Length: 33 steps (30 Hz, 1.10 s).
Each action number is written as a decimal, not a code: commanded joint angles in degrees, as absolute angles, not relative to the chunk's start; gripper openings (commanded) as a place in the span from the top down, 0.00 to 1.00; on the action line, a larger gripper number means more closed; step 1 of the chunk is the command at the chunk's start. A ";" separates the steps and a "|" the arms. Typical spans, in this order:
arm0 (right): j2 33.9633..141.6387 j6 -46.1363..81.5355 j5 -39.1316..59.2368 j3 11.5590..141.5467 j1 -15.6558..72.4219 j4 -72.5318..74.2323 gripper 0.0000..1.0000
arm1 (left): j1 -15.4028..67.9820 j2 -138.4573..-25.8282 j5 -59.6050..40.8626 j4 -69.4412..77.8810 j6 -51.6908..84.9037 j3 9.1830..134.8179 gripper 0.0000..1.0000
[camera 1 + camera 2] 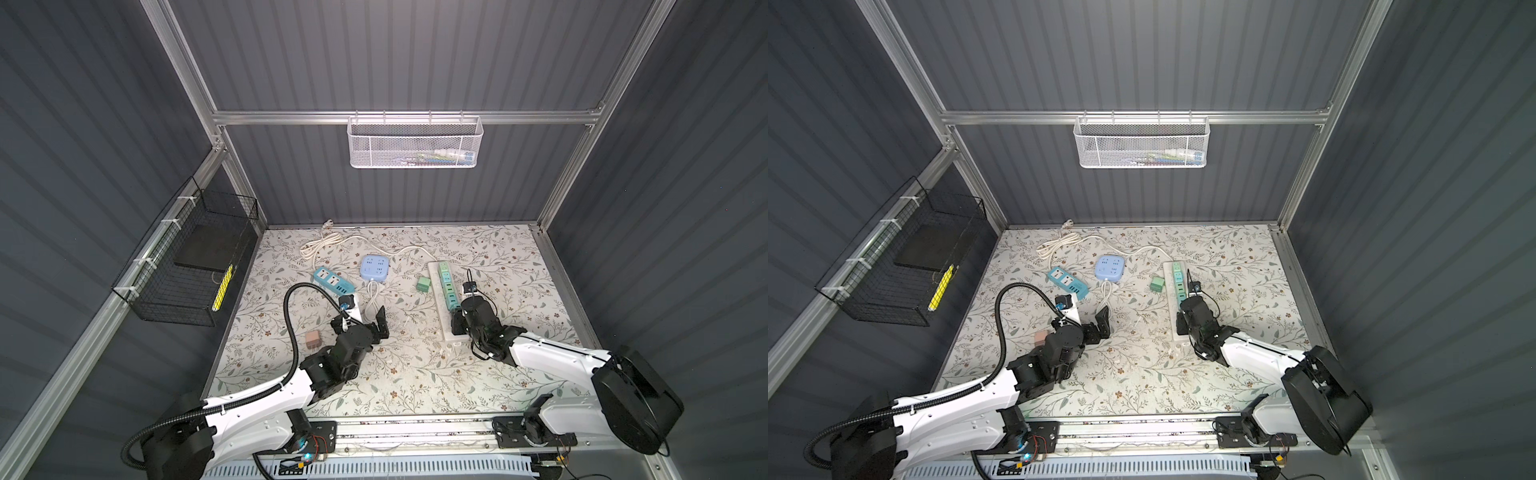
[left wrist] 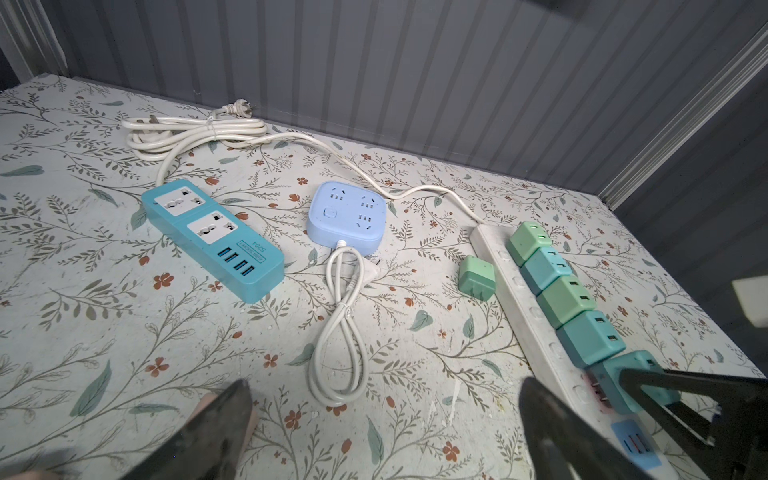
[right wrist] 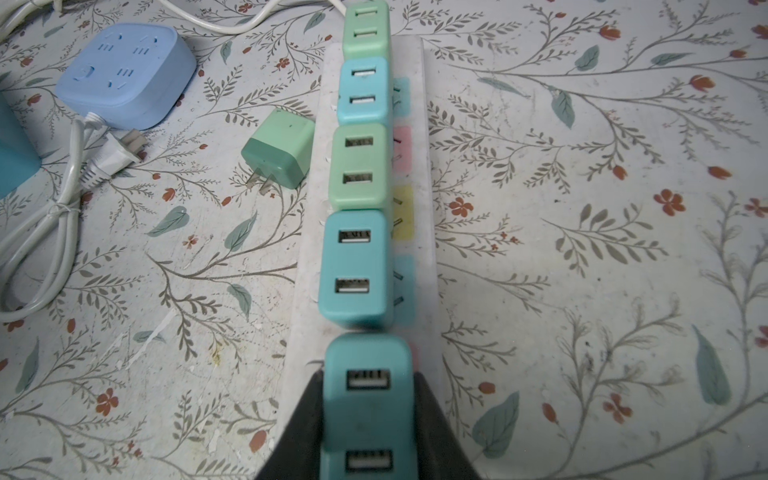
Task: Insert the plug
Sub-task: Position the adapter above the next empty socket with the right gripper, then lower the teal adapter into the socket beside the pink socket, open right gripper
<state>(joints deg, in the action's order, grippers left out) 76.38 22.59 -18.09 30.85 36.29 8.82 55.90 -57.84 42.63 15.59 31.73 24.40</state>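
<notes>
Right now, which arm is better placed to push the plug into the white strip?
Right. The right gripper is shut on the teal plug, prongs at the white strip beside four seated plugs. The left gripper hangs open and empty over the mat.

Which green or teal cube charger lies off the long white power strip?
The light green cube charger on its side beside the long white power strip, prongs bare; the other five chargers line up along it.

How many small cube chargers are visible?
7. Four in a row on the white power strip; one teal charger in the right pincer at the row's end; one green charger loose beside the strip; one pinkish charger near the left arm. More may be hidden.
</notes>
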 commanded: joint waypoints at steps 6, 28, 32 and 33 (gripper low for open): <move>82.99 22.93 -23.03 33.90 40.06 4.07 0.85 | 55.77 -56.53 43.12 15.83 29.84 23.57 0.00; 83.59 29.63 -23.28 39.56 43.51 -3.46 0.54 | 55.72 -48.29 43.41 9.00 29.59 23.02 0.00; 77.72 28.03 -22.47 43.46 43.12 -6.87 0.41 | 55.72 -45.57 43.77 7.39 30.03 22.64 0.00; 76.55 27.48 -22.33 44.60 42.76 -7.95 0.38 | 55.73 -44.79 43.88 7.08 30.38 22.32 0.00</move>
<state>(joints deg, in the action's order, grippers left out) 79.96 28.82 -23.90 40.58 43.20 -3.55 55.90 -46.83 42.65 9.10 30.44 23.11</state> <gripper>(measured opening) 0.606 0.999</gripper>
